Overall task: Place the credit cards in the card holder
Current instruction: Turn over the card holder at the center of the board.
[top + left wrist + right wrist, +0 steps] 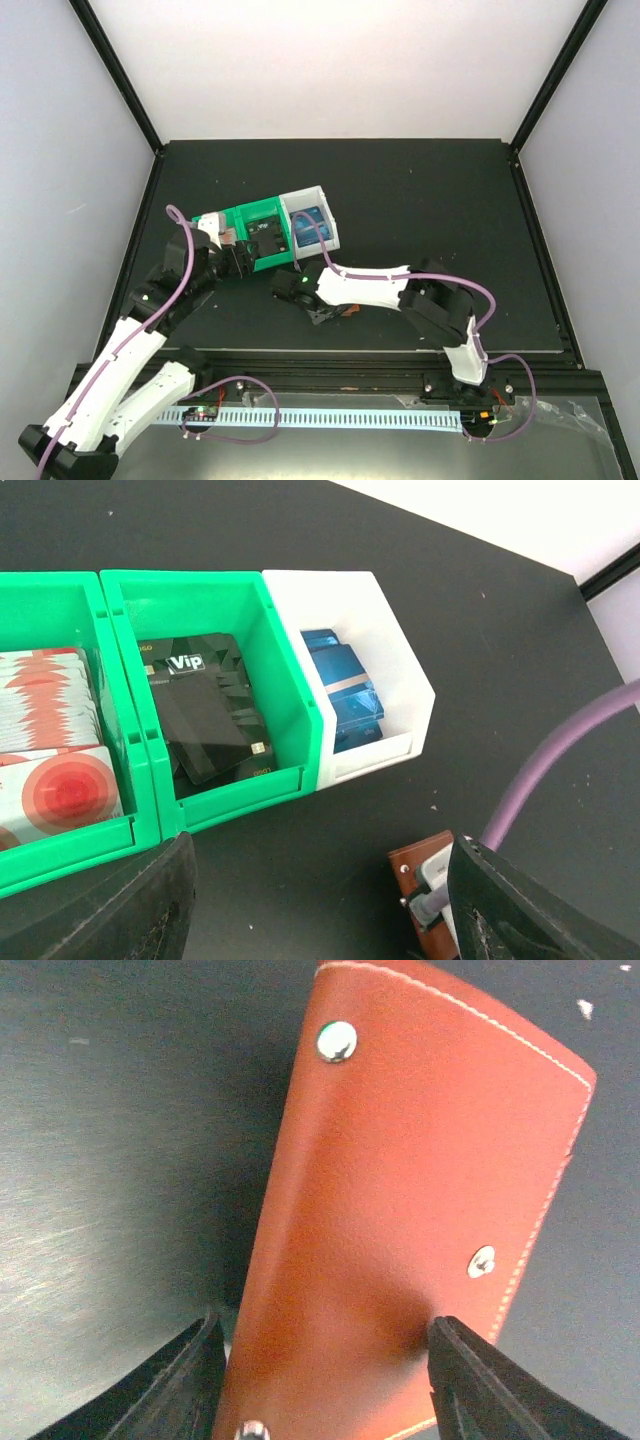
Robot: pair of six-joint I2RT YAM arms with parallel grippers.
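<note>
Three open plastic bins stand in a row: two green plastic bins (200, 580) and one white plastic bin (390, 670). They hold a stack of red-and-white cards (50, 730), black cards (205, 715) with "Vip" on the top one, and blue cards (345, 695). One reddish-brown leather card holder (420, 1180), white-stitched with three silver studs, lies outer side up on the black table (450, 200) beneath the right gripper (325, 1390), whose fingers are spread. The left gripper (320, 910) is spread too and empty.

Only thing I can actually read is "Vip" in white, near one corner of the top black card (205, 715) in the green bin (292, 705). There's tiny gold print at that bin's front edge too, but it's too small to make out.
</note>
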